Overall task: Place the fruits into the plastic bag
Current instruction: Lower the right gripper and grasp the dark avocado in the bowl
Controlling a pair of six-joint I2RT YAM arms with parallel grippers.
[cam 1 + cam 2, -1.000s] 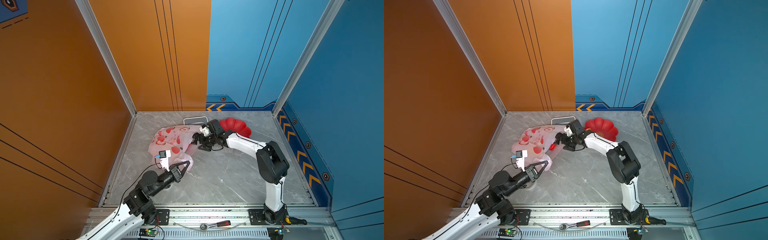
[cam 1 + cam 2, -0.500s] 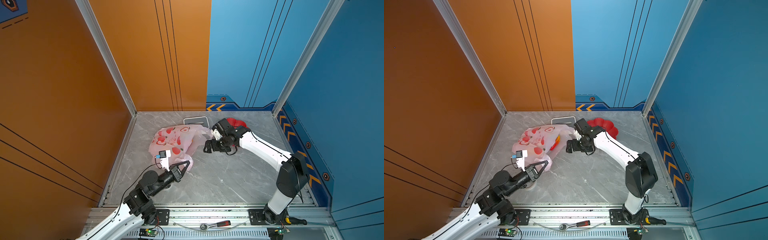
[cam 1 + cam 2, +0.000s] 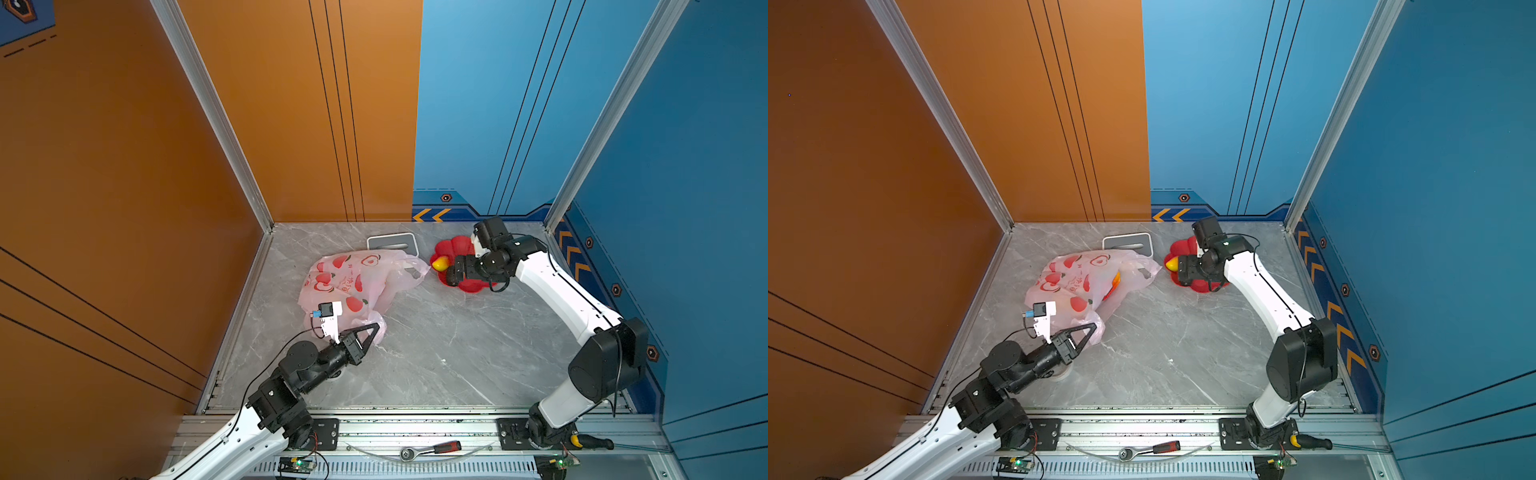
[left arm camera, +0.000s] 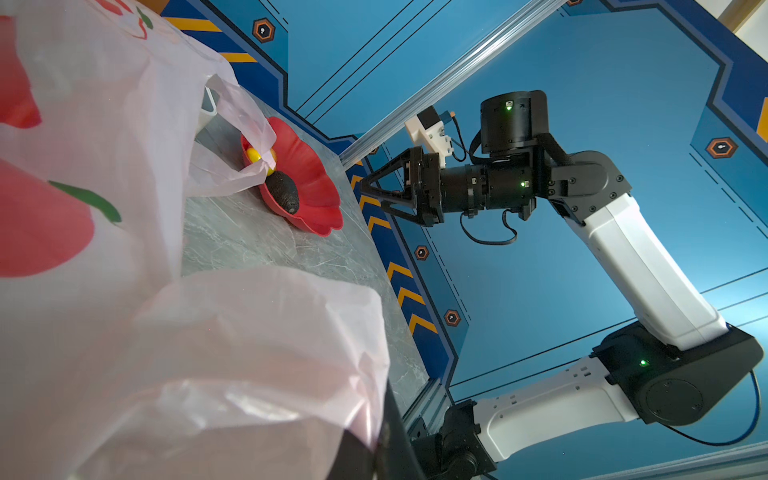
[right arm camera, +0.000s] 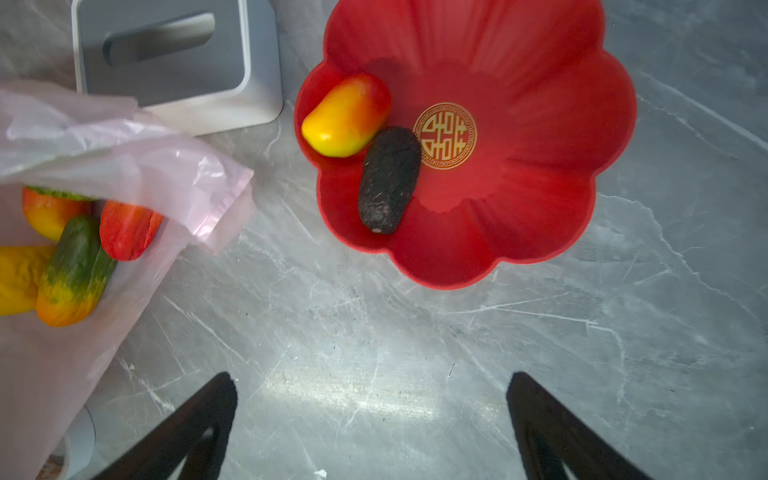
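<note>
**Left arm pinches the bag; right arm hangs open above the dish**

The left arm rises from the front rail, folds at its elbow and stretches its black forearm low over the grey marble tabletop [image 3: 457, 353]. The left gripper [image 3: 376, 328] lies nearly level. Its jaws are closed on a bunched fold at the near end of the thin pale-pink plastic bag [image 3: 345, 282], which is printed with red apples. In the left wrist view the film drapes across the left part of the picture.

The right arm climbs from its base to a black elbow near the right wall. Its white forearm then runs back toward the far corner, and the wrist bends toward the middle of the table. The right gripper [image 5: 372, 376] hangs above the near part of the red flower-shaped dish [image 5: 540, 166]. Its jaws are spread wide and hold nothing.

Two fruits lie touching in the dish: a glossy yellow-red mango [image 5: 347, 116] and a dark rough avocado [image 5: 388, 178].

The bag lies slumped on the table just beside the dish, its mouth toward it, in front of the white-and-grey rectangular box [image 5: 166, 54]. In its mouth the right wrist view shows a green-and-yellow fruit [image 5: 77, 270], a red fruit [image 5: 126, 230], an orange one [image 5: 48, 216] and a yellow one [image 5: 16, 278].
</note>
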